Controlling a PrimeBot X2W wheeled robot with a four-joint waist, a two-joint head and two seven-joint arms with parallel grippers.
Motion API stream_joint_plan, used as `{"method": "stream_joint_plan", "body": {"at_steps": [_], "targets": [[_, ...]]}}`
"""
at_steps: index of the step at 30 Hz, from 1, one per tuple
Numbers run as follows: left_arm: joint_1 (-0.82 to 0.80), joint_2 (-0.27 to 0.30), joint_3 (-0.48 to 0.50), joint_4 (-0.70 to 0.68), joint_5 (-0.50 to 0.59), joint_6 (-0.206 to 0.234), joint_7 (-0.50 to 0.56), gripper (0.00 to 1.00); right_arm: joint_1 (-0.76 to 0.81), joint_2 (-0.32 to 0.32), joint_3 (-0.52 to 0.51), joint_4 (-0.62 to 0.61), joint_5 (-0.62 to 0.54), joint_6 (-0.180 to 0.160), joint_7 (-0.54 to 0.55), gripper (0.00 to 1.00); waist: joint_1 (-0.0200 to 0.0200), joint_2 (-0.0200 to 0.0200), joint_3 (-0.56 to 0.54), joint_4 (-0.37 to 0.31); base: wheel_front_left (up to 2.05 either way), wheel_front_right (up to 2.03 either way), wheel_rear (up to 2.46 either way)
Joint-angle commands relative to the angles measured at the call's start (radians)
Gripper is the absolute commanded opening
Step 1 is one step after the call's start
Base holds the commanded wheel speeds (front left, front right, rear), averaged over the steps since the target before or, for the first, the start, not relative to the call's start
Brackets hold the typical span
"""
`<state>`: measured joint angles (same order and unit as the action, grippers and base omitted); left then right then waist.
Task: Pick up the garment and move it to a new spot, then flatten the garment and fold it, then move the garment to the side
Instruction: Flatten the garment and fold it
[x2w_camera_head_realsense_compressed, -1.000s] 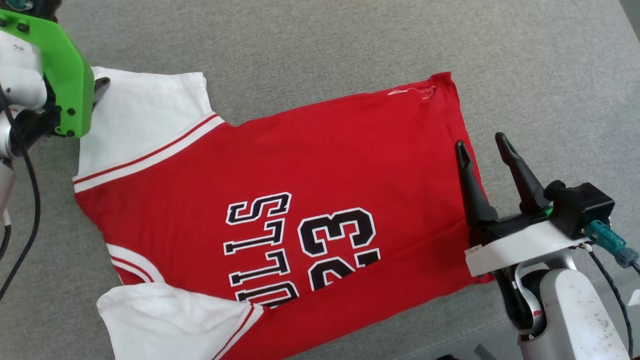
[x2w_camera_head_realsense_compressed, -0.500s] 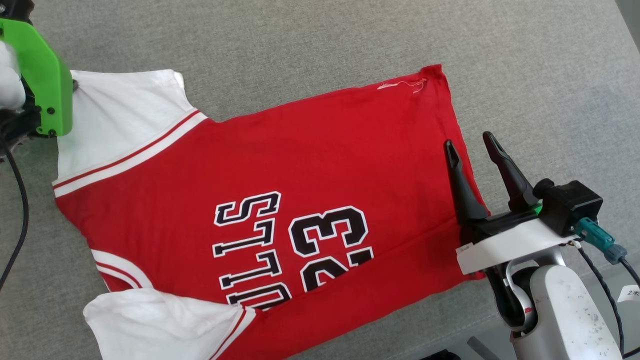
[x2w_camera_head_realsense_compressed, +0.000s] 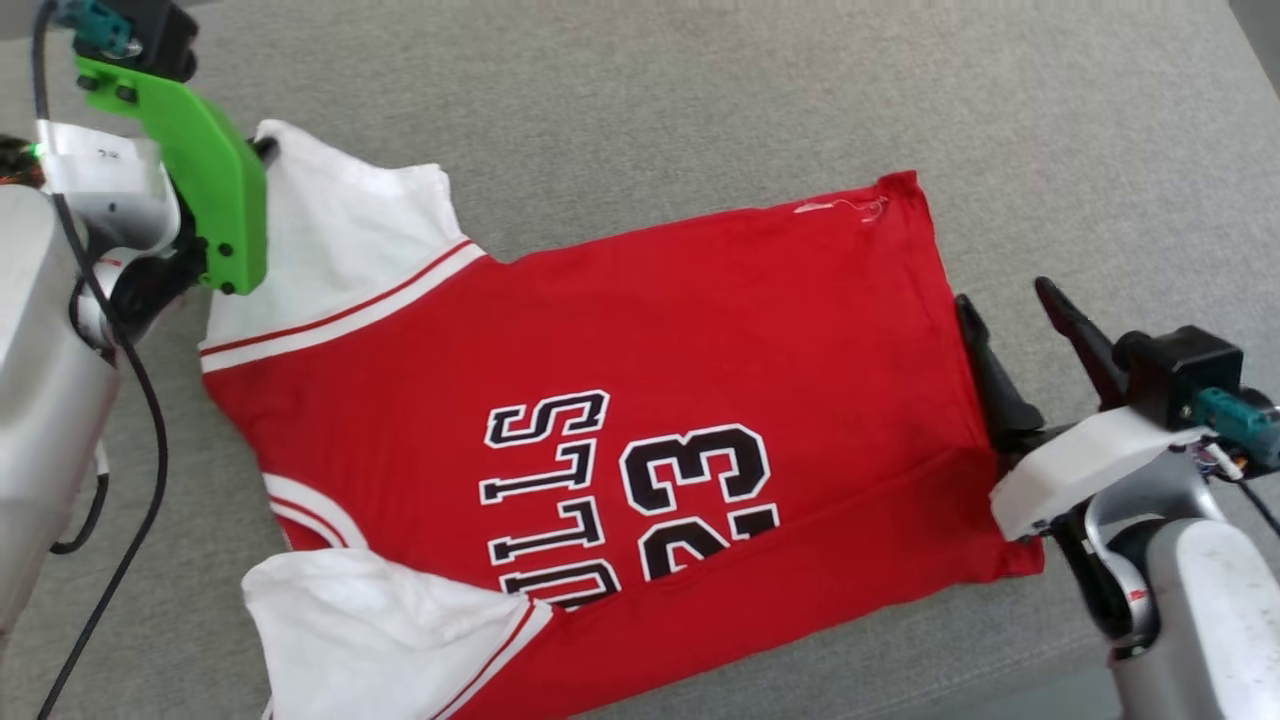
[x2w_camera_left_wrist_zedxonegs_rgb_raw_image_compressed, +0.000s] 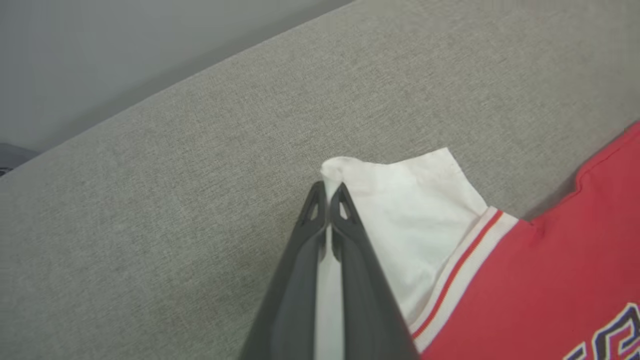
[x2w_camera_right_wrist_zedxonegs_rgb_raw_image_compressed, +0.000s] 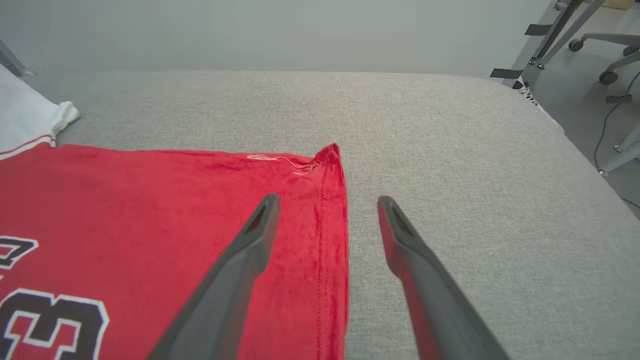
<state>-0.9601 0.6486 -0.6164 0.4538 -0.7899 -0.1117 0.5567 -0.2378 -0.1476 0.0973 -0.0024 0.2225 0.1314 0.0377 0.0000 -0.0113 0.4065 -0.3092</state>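
- red jersey T-shirt (x2w_camera_head_realsense_compressed: 700, 330), white sleeves, lying mid-frame on grey fabric (x2w_camera_head_realsense_compressed: 700, 90); folding step, I reckon
- left gripper (x2w_camera_left_wrist_zedxonegs_rgb_raw_image_compressed: 327, 200) pinching upper-left sleeve corner (x2w_camera_left_wrist_zedxonegs_rgb_raw_image_compressed: 340, 167); right gripper (x2w_camera_right_wrist_zedxonegs_rgb_raw_image_compressed: 328, 200) gaping over right hem (x2w_camera_right_wrist_zedxonegs_rgb_raw_image_compressed: 332, 240)
- next: clamping hem, pulling taut

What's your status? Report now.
Left gripper shut on the garment, sleeve corner. Right gripper open astride its hem. Nothing in the way.
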Motion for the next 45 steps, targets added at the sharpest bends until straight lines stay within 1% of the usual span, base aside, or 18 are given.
{"method": "stream_joint_plan", "body": {"at_steps": [1,4,7,10,14,16,19,23,30,35,36,37,38,45], "targets": [[0.022,0.0,-0.005,-0.033,0.001,-0.006,-0.007,0.0,-0.013,-0.02,-0.006,-0.013,0.002,-0.001,0.05,1.0,0.0,0.0113,-0.045,0.05,0.0,0.0,0.0],[0.039,0.012,-0.009,-0.114,0.0,-0.006,-0.011,0.0,-0.034,-0.064,-0.011,-0.03,0.017,-0.001,0.17,1.0,0.0,0.0113,-0.053,0.077,0.0,0.0,0.0],[0.065,0.028,-0.012,-0.22,0.002,0.01,-0.003,0.0,-0.065,-0.111,-0.018,-0.037,0.055,-0.001,0.305,1.0,0.0,0.0113,-0.053,0.107,0.0,0.0,0.0],[0.092,0.041,-0.013,-0.323,0.0,0.034,0.007,0.0,-0.106,-0.167,-0.019,-0.03,0.078,-0.001,0.413,1.0,0.0,0.0113,-0.041,0.134,0.0,0.0,0.0],[0.127,0.058,-0.016,-0.456,0.005,0.065,0.018,0.0,-0.184,-0.207,-0.028,0.019,0.126,-0.001,0.543,1.0,0.0,0.0113,-0.009,0.163,0.0,0.0,0.0],[0.14,0.06,-0.02,-0.502,0.011,0.08,0.019,0.0,-0.229,-0.235,-0.027,0.063,0.125,-0.001,0.581,1.0,0.0,0.0113,0.004,0.177,0.0,0.0,0.0],[0.148,0.062,-0.022,-0.552,0.02,0.095,0.017,0.0,-0.288,-0.256,-0.015,0.124,0.131,-0.001,0.618,1.0,0.0,0.0113,0.022,0.194,0.0,0.0,0.0],[0.149,0.06,-0.027,-0.597,0.029,0.104,0.017,0.0,-0.356,-0.274,0.012,0.198,0.143,-0.001,0.63,1.0,0.0,0.0113,0.044,0.215,0.0,0.0,0.0],[0.134,0.051,-0.035,-0.626,0.039,0.103,0.014,0.0,-0.42,-0.285,0.06,0.31,0.139,-0.001,0.621,1.0,0.0,0.0113,0.072,0.244,0.0,0.0,0.0],[0.129,0.04,-0.04,-0.624,0.038,0.098,0.005,0.0,-0.43,-0.277,0.093,0.375,0.139,-0.001,0.599,1.0,0.0,0.0113,0.083,0.256,0.0,0.0,0.0],[0.129,0.039,-0.04,-0.62,0.039,0.097,0.002,0.0,-0.43,-0.277,0.101,0.389,0.139,-0.001,0.599,0.49,0.0,0.0113,0.084,0.258,0.0,0.0,0.0],[0.129,0.039,-0.041,-0.617,0.039,0.096,0.0,0.0,-0.43,-0.278,0.106,0.4,0.141,-0.001,0.599,0.33,0.0,0.0113,0.084,0.26,0.0,0.0,0.0],[0.129,0.038,-0.042,-0.613,0.039,0.094,-0.003,0.0,-0.43,-0.279,0.113,0.411,0.142,-0.001,0.598,0.0,0.0,0.0113,0.084,0.261,0.0,0.0,0.0],[0.139,0.034,-0.04,-0.575,0.035,0.092,-0.027,0.0,-0.447,-0.279,0.121,0.444,0.144,-0.001,0.54,0.0,0.0,0.0113,0.058,0.258,0.0,0.0,0.0]]}}
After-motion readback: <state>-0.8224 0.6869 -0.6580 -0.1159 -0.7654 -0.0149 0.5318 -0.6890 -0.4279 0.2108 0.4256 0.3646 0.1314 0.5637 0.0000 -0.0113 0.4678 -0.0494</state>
